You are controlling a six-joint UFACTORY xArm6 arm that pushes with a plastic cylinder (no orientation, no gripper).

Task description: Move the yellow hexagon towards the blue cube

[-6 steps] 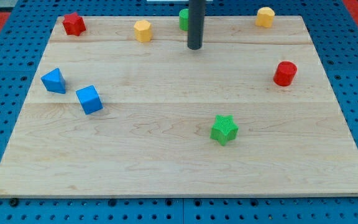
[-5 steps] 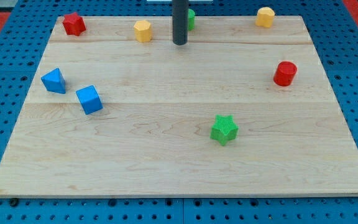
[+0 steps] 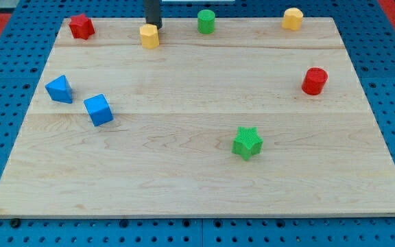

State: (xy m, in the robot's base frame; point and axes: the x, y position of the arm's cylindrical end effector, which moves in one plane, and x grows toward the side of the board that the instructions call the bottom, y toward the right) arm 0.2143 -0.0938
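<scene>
The yellow hexagon [image 3: 149,36] lies near the view's top, left of centre, on the wooden board [image 3: 197,171]. My tip [image 3: 153,25] is right behind it, touching or nearly touching its upper right edge. The blue cube [image 3: 99,110] lies at the view's left, well below and left of the hexagon. A second blue block [image 3: 60,89] with a pointed, wedge-like shape lies just up and left of the cube.
A red star-like block [image 3: 81,26] sits at the top left corner. A green cylinder [image 3: 206,21] and a yellow cylinder [image 3: 293,18] lie along the top edge. A red cylinder [image 3: 314,81] is at the right. A green star [image 3: 247,143] lies below centre.
My tip has moved left along the top of the board, from in front of the green cylinder to the yellow hexagon. The hexagon has shifted slightly left and down.
</scene>
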